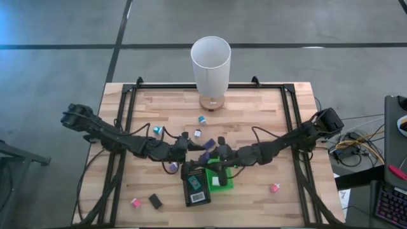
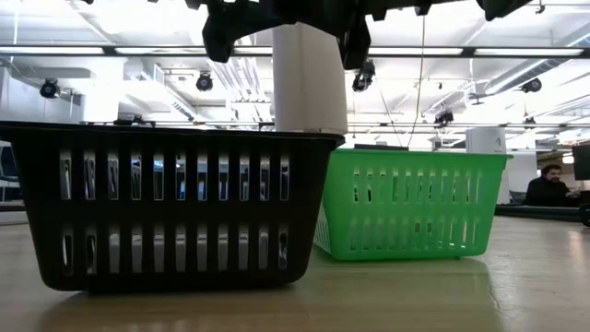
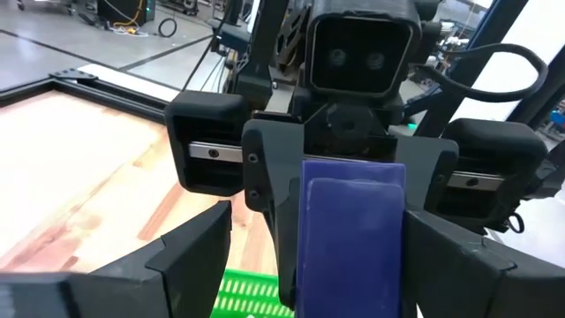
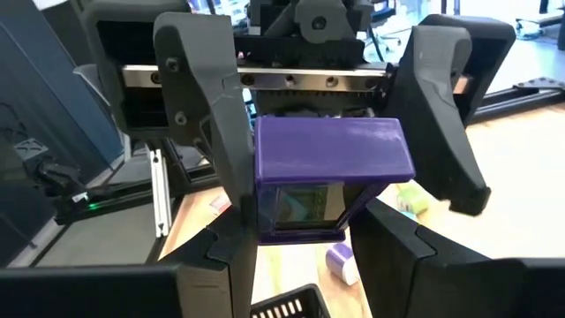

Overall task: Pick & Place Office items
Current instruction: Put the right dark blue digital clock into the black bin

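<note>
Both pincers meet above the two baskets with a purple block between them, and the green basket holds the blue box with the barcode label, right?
Not quite. The high view shows the barcode-labelled blue box in the black slotted plastic basket, not the green slotted plastic basket. The left pincer, right pincer and purple rectangular block are as you said.

Wooden table (image 1: 254, 121), white cylinder (image 1: 210, 67) at back, green tray (image 1: 226, 183), black tray (image 1: 196, 189), small office items (image 1: 201, 119) scattered
</note>
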Available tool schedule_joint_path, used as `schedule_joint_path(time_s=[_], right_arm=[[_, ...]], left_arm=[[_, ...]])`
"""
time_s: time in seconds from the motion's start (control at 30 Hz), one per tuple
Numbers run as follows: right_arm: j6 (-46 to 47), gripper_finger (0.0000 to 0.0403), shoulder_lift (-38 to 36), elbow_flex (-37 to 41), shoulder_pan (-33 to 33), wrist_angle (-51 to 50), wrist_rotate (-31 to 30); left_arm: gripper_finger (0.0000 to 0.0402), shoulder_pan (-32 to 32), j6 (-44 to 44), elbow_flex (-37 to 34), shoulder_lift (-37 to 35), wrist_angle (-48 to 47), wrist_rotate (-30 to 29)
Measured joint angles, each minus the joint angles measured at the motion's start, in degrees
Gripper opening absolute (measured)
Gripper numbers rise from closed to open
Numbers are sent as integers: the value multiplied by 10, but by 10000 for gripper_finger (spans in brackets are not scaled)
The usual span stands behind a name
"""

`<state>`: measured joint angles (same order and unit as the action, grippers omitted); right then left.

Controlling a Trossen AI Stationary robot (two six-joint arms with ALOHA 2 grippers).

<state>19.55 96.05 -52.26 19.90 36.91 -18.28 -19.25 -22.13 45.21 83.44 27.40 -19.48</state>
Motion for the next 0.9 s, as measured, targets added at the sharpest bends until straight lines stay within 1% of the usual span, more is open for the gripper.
schedule_joint_path(time_s=[0.17,0.3,0.37,0.47,0.53,0.6,0.63,0.77,0.9], right_arm=[[0,138,0,-16,0,-39,0],[0,138,4,-19,0,-39,1],[0,138,5,-19,-1,-38,1],[0,138,6,-19,-1,-38,1],[0,138,7,-19,-2,-38,0],[1,138,7,-19,-2,-39,1],[2,138,7,-19,-2,-38,1],[3,138,7,-19,-3,-39,2],[1,137,9,-19,-3,-41,3]], left_arm=[[305,0,0,0,0,0,0],[304,0,8,0,0,-1,-2],[298,0,21,0,0,0,-2],[263,0,22,0,0,0,-2],[220,0,21,0,0,0,-1],[163,0,22,0,0,0,0],[147,0,22,0,0,0,1],[150,0,22,-4,0,0,-2],[150,0,22,-3,0,-23,3]])
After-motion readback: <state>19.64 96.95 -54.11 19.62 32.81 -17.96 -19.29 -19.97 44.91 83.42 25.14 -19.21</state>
